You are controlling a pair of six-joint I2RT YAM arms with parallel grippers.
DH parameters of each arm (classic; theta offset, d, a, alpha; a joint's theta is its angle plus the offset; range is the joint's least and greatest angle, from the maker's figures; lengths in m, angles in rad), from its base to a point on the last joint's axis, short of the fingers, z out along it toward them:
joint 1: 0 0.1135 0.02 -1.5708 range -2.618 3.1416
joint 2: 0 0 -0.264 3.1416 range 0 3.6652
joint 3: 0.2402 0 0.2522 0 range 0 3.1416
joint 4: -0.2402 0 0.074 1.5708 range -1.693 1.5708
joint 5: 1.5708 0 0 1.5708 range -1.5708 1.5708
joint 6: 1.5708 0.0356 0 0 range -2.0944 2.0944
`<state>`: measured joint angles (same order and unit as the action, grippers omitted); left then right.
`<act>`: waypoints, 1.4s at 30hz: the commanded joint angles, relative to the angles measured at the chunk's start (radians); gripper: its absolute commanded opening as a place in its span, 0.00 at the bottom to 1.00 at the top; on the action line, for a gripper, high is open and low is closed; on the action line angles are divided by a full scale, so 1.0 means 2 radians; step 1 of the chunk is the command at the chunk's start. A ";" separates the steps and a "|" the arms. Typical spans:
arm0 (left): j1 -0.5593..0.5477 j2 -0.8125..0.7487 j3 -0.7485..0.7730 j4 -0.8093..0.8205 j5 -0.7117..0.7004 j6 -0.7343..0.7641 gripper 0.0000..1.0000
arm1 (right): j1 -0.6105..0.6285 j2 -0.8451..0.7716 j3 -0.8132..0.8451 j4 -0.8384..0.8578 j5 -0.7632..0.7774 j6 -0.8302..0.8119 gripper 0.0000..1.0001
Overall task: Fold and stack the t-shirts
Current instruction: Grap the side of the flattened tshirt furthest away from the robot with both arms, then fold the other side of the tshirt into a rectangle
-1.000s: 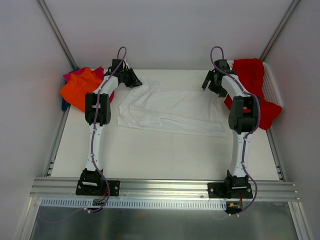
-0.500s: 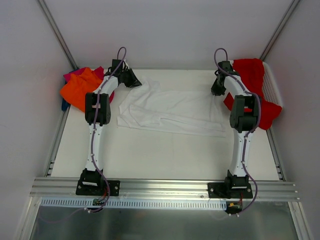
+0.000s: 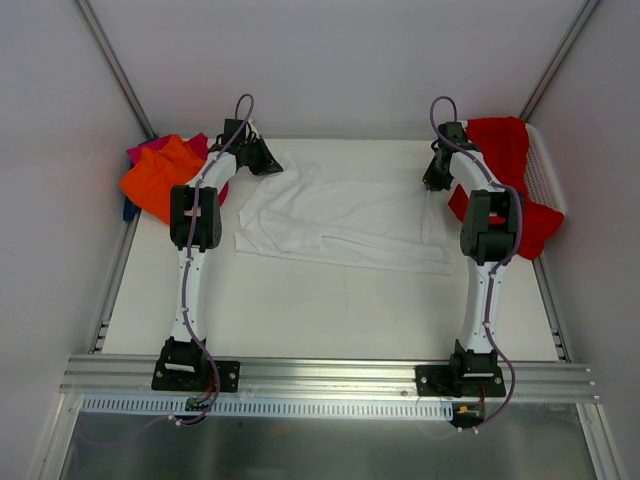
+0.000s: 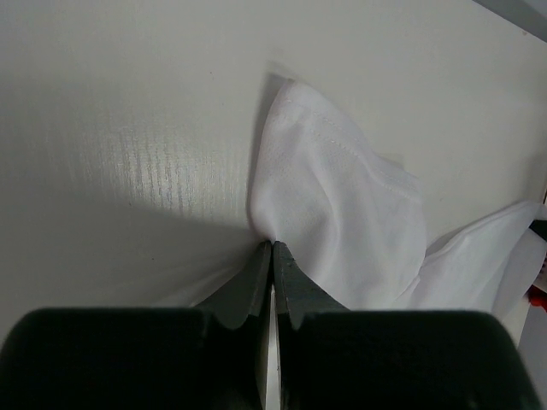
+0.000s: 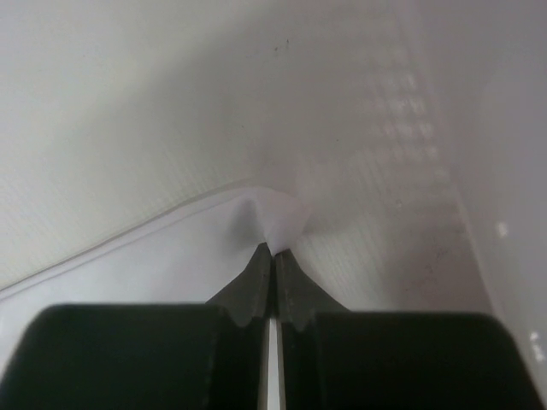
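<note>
From above I can't make out either set of fingertips, and only a sliver of something blue [image 3: 128, 211] shows under the orange shirt [image 3: 158, 180]. The wrist views settle it: left gripper [image 4: 272, 249] pinched onto a corner of the white t-shirt [image 3: 340, 225], right gripper [image 5: 272, 251] pinched onto its far right hem. The shirt lies spread across the middle of the table [image 3: 330, 310], bare surface nearer me, red shirt [image 3: 500, 150] close on the right

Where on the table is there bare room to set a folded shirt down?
Bare: near strip between the white t-shirt and the front rail; narrow band beyond it. Crowded: orange t-shirt far left, red t-shirt far right.
</note>
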<state>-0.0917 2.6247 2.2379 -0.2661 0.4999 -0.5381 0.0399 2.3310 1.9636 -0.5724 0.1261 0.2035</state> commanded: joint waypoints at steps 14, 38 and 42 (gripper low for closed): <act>0.004 -0.120 -0.053 -0.005 -0.014 0.051 0.00 | 0.001 -0.063 0.007 0.001 -0.022 -0.020 0.01; 0.000 -0.293 -0.258 0.030 -0.031 0.063 0.00 | 0.001 -0.191 -0.122 0.017 -0.033 -0.019 0.01; 0.000 -0.321 -0.281 0.036 -0.037 0.069 0.00 | 0.002 -0.209 -0.148 0.025 -0.034 -0.019 0.00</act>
<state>-0.0910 2.0853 1.7039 -0.2398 0.4412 -0.4442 0.0399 1.9980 1.6939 -0.5491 0.0650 0.1738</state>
